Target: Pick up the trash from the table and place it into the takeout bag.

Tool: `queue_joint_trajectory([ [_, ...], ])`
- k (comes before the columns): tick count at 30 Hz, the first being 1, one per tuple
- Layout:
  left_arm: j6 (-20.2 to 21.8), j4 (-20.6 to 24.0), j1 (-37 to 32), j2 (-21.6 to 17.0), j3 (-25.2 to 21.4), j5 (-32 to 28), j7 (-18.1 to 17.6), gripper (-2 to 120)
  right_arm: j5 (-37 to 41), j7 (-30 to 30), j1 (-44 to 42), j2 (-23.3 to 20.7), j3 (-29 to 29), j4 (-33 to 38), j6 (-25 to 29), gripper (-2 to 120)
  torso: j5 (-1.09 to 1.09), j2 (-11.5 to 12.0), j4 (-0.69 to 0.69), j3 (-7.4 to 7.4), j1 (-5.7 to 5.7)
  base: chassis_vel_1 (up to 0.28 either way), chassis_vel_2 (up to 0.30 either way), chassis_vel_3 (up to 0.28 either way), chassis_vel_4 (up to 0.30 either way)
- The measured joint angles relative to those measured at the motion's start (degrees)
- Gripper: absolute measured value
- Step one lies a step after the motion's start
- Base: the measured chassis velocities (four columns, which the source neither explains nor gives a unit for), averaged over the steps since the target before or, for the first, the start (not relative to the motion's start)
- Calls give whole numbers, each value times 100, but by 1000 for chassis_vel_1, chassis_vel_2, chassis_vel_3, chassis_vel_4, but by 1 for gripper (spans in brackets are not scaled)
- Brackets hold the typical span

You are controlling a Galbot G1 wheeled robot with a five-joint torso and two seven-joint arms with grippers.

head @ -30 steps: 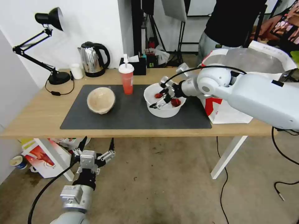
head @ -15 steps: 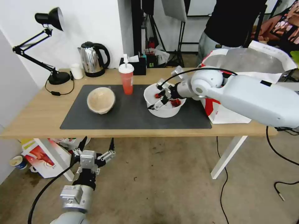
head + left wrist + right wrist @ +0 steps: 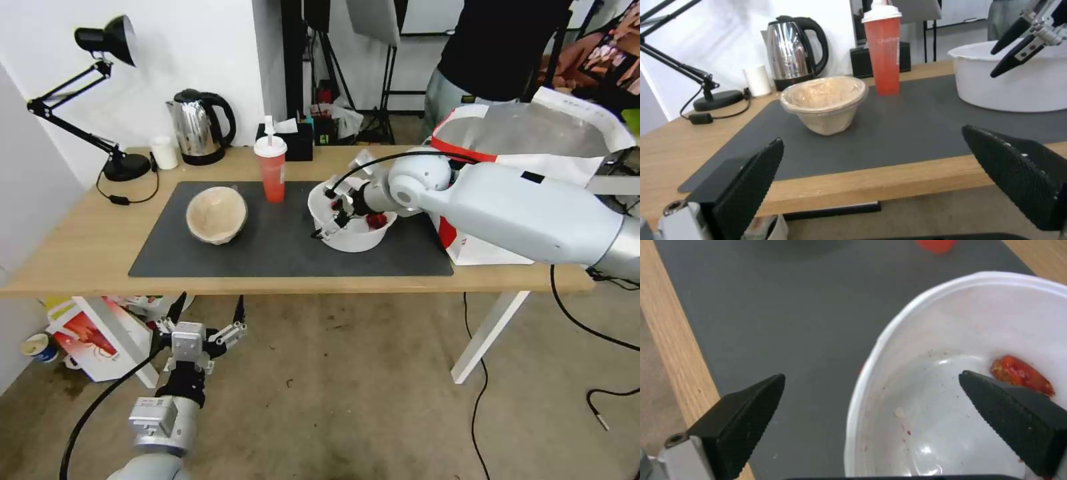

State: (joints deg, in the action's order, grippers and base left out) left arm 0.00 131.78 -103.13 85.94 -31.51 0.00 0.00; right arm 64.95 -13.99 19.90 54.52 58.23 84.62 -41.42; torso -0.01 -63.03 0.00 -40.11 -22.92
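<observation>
The wide white bowl (image 3: 357,230) with red crayfish scraps (image 3: 1022,375) sits on the dark mat (image 3: 280,257) of the table (image 3: 73,257). My right gripper (image 3: 323,213) is open and straddles the bowl's left rim, one finger over the mat and one inside the bowl (image 3: 951,400). The red drink cup (image 3: 270,172) stands just left of it. The beige bowl (image 3: 216,215) rests farther left. The takeout bag (image 3: 533,130) stands open at the table's right end, behind my right arm. My left gripper (image 3: 207,317) hangs open below the table's front edge, facing the beige bowl (image 3: 824,103).
A desk lamp (image 3: 110,43), a kettle (image 3: 200,127), a small white cup (image 3: 163,152) and a black tissue box (image 3: 297,141) line the table's back edge. A person (image 3: 493,47) stands behind the bag. A red-and-white carton (image 3: 93,340) lies on the floor at left.
My right gripper has slid left across the white bowl, from over its middle to its left rim. The left arm has stayed still.
</observation>
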Motion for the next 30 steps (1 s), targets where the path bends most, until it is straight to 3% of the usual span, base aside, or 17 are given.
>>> queue_joint_trajectory([
  [30, 0, 0, 1, 0, 0, 0, 0, 100, 216, 420, -96, 200, 328, -67, -1, 100, 1, 1, 1, 0, 0, 0, 0, 0, 0],
])
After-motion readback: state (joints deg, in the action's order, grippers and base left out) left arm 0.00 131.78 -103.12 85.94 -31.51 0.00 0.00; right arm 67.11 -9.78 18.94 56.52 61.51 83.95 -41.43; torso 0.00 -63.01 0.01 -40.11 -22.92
